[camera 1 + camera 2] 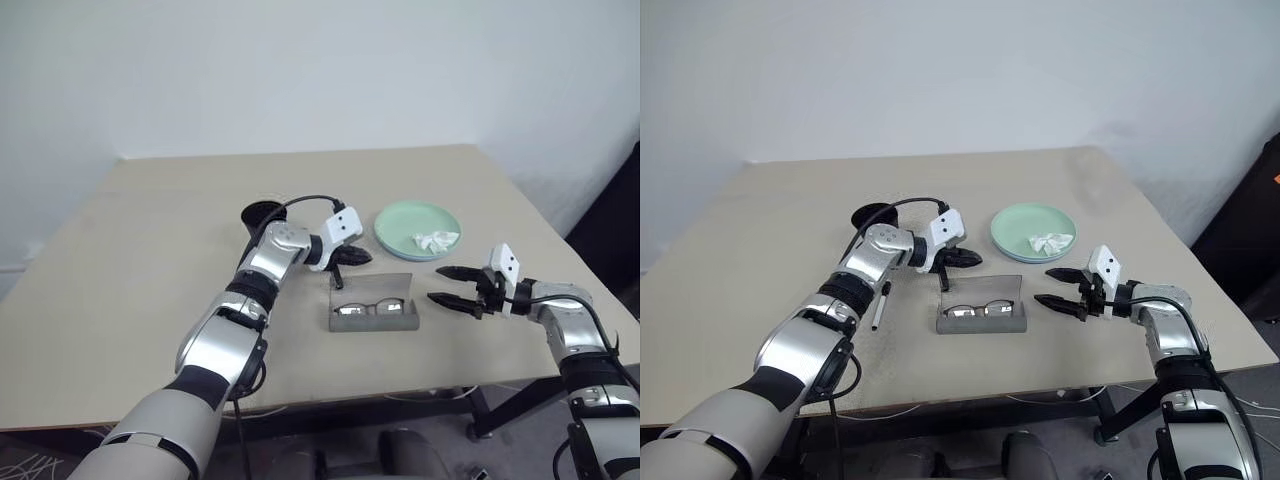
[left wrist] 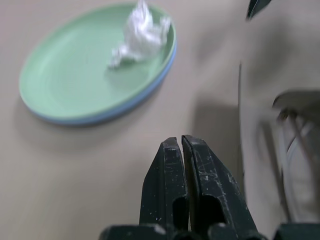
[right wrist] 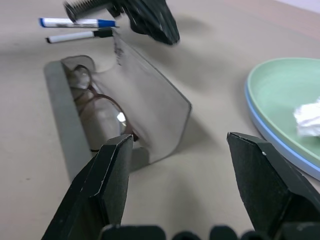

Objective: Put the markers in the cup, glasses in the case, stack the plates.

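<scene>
Grey case point(image 1: 980, 316) lies near the table's point(image 1: 760, 230) front edge, its translucent lid point(image 3: 150, 105) standing open; the glasses point(image 1: 978, 309) rest inside it. Right gripper point(image 1: 1064, 289), just beside the case's right end, holds its fingers wide apart and empty. Left gripper point(image 1: 962, 259) hovers just behind the lid, fingers point(image 2: 172, 180) pressed together on nothing. Two markers point(image 3: 77, 29) lie on the table left of the case, outside the cup. Behind the case to the right, the mint green plate sits stacked on the blue one point(image 1: 417, 229), a crumpled white scrap point(image 1: 435, 240) on top. Behind the case to the left, the black cup point(image 1: 872, 216) stands. Step in hand, by judgement: closing the case; the next move calls for pushing the lid forward and down.
</scene>
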Robot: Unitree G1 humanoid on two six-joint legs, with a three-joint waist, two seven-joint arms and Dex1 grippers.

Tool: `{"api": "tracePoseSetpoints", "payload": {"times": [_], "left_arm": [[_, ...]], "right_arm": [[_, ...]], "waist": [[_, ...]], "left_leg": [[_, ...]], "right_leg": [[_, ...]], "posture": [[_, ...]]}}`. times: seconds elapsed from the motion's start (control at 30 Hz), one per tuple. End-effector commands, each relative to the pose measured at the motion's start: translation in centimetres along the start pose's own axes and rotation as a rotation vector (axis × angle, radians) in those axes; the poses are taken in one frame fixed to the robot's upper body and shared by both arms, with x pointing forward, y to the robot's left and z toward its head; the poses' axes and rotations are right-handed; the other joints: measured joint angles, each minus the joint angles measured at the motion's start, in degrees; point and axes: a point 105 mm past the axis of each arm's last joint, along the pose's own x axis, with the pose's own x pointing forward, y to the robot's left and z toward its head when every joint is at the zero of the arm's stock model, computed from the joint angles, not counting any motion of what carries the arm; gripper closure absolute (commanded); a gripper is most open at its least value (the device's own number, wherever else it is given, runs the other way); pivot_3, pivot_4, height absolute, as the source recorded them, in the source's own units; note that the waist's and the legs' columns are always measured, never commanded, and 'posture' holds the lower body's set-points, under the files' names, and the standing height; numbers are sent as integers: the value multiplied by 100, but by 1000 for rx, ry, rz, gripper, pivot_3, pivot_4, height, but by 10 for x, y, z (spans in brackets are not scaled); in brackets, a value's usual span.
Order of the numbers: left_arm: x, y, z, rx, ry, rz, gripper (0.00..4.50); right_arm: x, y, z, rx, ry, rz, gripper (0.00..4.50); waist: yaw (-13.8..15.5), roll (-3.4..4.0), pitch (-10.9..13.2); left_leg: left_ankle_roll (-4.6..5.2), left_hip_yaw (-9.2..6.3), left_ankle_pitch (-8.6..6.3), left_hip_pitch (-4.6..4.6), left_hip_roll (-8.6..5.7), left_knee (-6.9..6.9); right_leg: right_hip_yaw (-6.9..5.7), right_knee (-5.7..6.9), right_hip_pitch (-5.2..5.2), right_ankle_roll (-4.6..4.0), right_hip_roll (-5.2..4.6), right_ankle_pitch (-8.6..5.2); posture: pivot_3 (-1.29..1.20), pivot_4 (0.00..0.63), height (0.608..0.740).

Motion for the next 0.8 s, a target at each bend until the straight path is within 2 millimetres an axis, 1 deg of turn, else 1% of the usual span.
{"api": "tracePoseSetpoints", "payload": {"times": [0.03,0.17,0.3,0.43,0.63,0.8], "left_arm": [[-1,10,13,55,3,48,4474],[1,13,3,42,44,87,4474],[2,1,-4,37,66,-13,4474],[-3,-13,1,12,13,-151,4474],[-10,-18,8,7,-44,-206,4474],[-15,-37,7,17,-58,-326,4474]], "right_arm": [[-5,-2,24,-33,-70,22,1238],[-6,0,26,-28,-71,32,1238],[-5,1,25,-31,-64,26,1238],[-6,1,24,-30,-59,22,1238],[-5,2,20,-25,-53,20,1238],[-2,1,21,-29,-54,20,1238]], "waist": [[1,0,0],[1,-1,0],[0,-1,0],[0,-1,0],[-2,-1,0],[-4,0,0]], "left_leg": [[0,-1,0,0,0,0],[0,-2,0,0,0,0],[-2,-1,-1,0,0,0],[-4,7,-2,-2,0,0],[-3,0,-2,-3,2,0],[-3,0,-2,-3,3,0]], "right_leg": [[0,0,1,0,0,0],[-1,0,1,1,0,1],[-2,0,0,2,-1,1],[-7,0,0,2,-1,1],[-6,0,-2,1,-1,1],[-5,0,-2,1,-1,1]], "posture": [[0,0,740],[0,0,740],[0,0,740],[0,0,740],[0,0,740],[0,0,740]]}}
